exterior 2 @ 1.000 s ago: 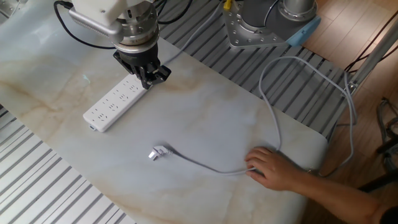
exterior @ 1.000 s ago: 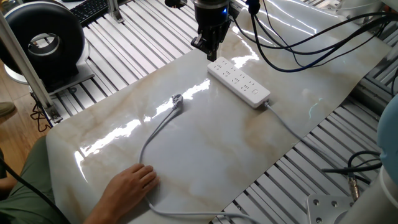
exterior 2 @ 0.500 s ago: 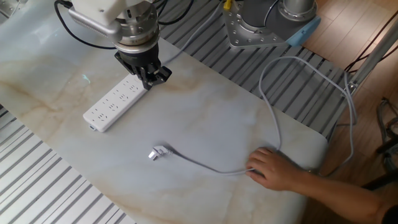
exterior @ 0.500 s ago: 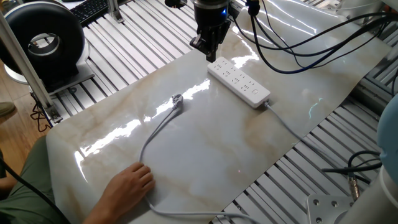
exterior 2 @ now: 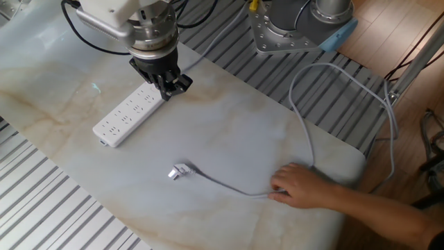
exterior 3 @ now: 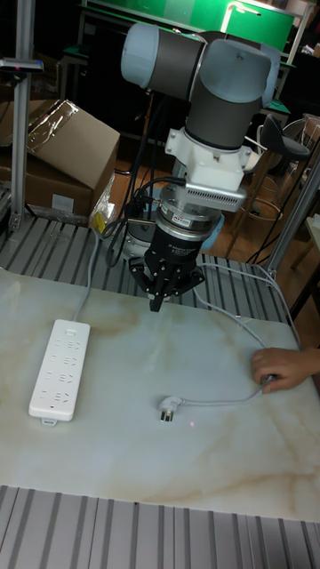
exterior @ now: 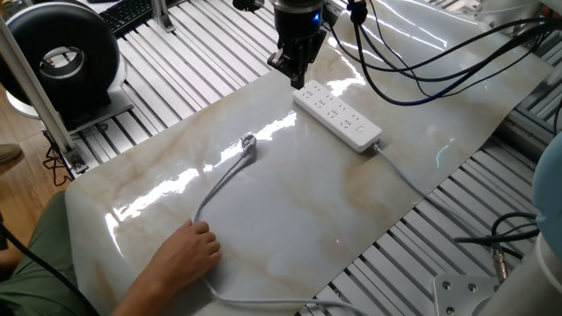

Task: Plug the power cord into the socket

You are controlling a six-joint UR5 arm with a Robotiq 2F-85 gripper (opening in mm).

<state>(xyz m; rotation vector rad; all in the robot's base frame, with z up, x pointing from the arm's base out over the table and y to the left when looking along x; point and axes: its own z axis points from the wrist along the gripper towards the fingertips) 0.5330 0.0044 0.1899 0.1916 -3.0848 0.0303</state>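
Note:
The power cord's grey plug [exterior: 248,140] [exterior 2: 179,171] [exterior 3: 169,407] lies loose on the marble sheet, pins free. Its light-grey cable [exterior: 215,184] [exterior 2: 229,186] curves away to a person's hand [exterior: 189,254] [exterior 2: 295,187] [exterior 3: 280,367] that rests on it. The socket, a white power strip [exterior: 338,117] [exterior 2: 128,114] [exterior 3: 60,367], lies flat with its pin holes up. My gripper [exterior: 294,72] [exterior 2: 168,89] [exterior 3: 157,300] hangs well above the sheet beside the strip's far end, fingers together and holding nothing. The plug is well apart from it.
Thick black robot cables [exterior: 421,53] loop above the strip. A black round device [exterior: 57,57] stands at the back left on slatted aluminium. The robot base [exterior 2: 291,28] is behind the sheet. A cardboard box [exterior 3: 62,151] sits off the table.
The person's hand has slid along the cable toward the plug, nudging cable and plug slightly. The gripper has barely shifted.

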